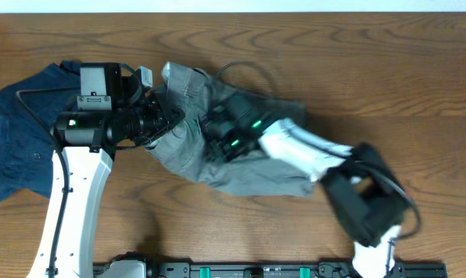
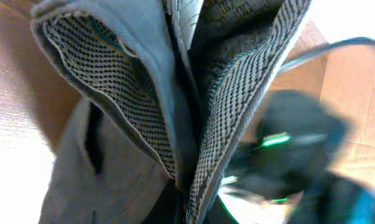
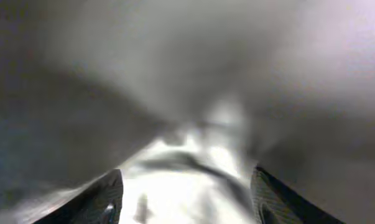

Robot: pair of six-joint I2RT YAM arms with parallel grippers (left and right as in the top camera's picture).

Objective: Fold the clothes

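The shorts [image 1: 252,176] lie crumpled in the middle of the wooden table [image 1: 372,69], spread from the upper left down toward the lower right, with both arms meeting over their left half. The left gripper [image 1: 171,123] sits at the left edge of the shorts. In its wrist view the cloth [image 2: 125,81] fills the picture, its woven inner waistband folded back and gathered into a tight pinch at the bottom centre, so the gripper looks clamped on the shorts, though its fingers are hidden by the fabric. The right gripper [image 1: 214,136] is on top of the shorts just beside the left one. Its wrist view is badly blurred, but the two fingers stand well apart with pale cloth [image 3: 175,74] between them and nothing squeezed, so it is released. The right arm [image 2: 280,149] shows as a dark blur with green lights behind the raised fabric. A navy garment [image 1: 20,131] lies rumpled at the table's left end, partly under the left arm and apart from the shorts.
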